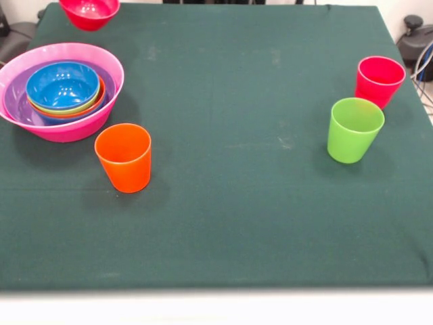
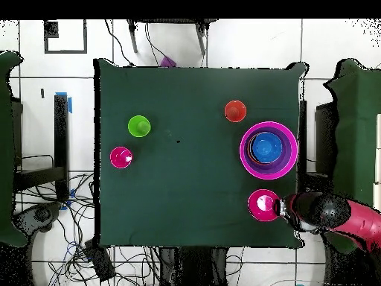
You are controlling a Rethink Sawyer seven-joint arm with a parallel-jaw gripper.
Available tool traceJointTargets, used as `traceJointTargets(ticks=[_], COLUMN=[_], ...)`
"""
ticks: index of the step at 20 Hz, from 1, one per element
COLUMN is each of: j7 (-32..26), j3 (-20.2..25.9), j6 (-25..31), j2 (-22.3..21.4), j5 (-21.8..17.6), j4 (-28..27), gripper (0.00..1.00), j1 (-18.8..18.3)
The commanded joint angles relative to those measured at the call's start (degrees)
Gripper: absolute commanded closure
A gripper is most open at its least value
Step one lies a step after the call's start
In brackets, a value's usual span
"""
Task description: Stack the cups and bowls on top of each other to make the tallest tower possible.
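Observation:
The tower [image 1: 64, 128] stands at the table's left in the front view: a huge pink bowl holding nested purple [image 1: 17, 101], orange, lime green and blue [image 1: 62, 84] bowls. It also shows in the overhead view [image 2: 269, 149]. A red-pink bowl [image 1: 88, 12] is held in the air at the far left edge. In the overhead view my gripper [image 2: 283, 208] is at the rim of this bowl [image 2: 262, 204]. The orange cup [image 1: 124, 157] stands upright in front of the tower. The lime green cup [image 1: 354, 128] and red-pink cup [image 1: 379, 80] stand upright at the right.
The table [image 1: 230, 101] is covered in dark green cloth. In the overhead view the red and black arm [image 2: 335, 216] reaches in from the right, past the table's edge. Cables and stands lie on the floor around the table.

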Motion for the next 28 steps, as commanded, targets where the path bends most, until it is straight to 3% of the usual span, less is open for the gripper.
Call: traceJointTargets(ticks=[1, 9, 15, 28], j7=[-20.8, -21.8, -21.3, -22.6], j3=[8.5, 10.6, 12.0, 15.1], j6=[6.7, 15.2, 18.2, 16.8], j2=[0.2, -1.6, -1.0, 3.4], j5=[-2.0, -1.9, -3.3, -6.4], j4=[-4.7, -9.3, -12.2, -19.4], gripper=[1.00, 1.00, 1.00, 1.00], j1=[1.0, 1.6, 2.2, 2.5])
